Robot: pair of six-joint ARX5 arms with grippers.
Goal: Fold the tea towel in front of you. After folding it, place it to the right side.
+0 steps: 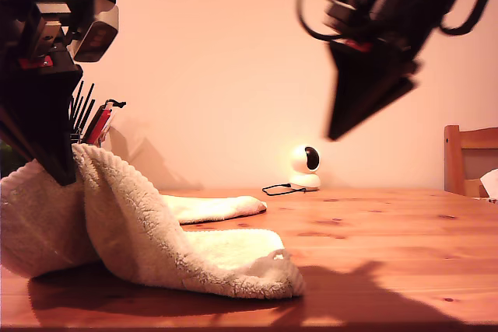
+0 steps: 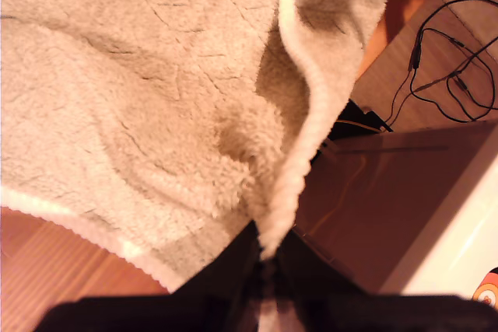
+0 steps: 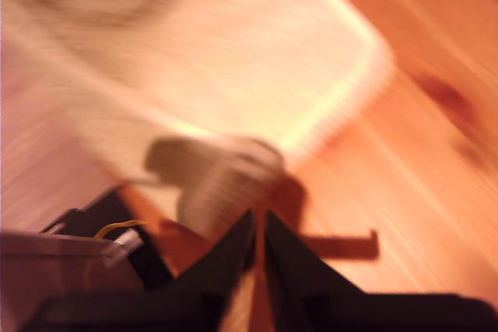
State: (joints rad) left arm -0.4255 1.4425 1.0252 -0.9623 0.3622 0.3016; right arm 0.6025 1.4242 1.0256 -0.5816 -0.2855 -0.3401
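The cream fleecy tea towel (image 1: 156, 239) lies partly on the wooden table (image 1: 389, 239) at the exterior view's left. One end is lifted and drapes down from my first gripper (image 1: 68, 176). The first wrist view shows that gripper (image 2: 264, 258) shut on the towel's (image 2: 140, 99) corded hem. My second gripper (image 1: 334, 134) hangs high above the table at the exterior view's upper right, blurred and clear of the cloth. Its wrist view is blurred: the jaws (image 3: 258, 219) stand together with nothing held, and the towel (image 3: 233, 60) lies below.
A small white camera (image 1: 305, 167) and a black cable (image 1: 276, 189) sit at the table's back. A wooden chair (image 1: 471, 161) stands at the exterior view's right. A holder of pens (image 1: 93, 118) stands behind the first arm. Black cables (image 2: 451, 60) show in the first wrist view.
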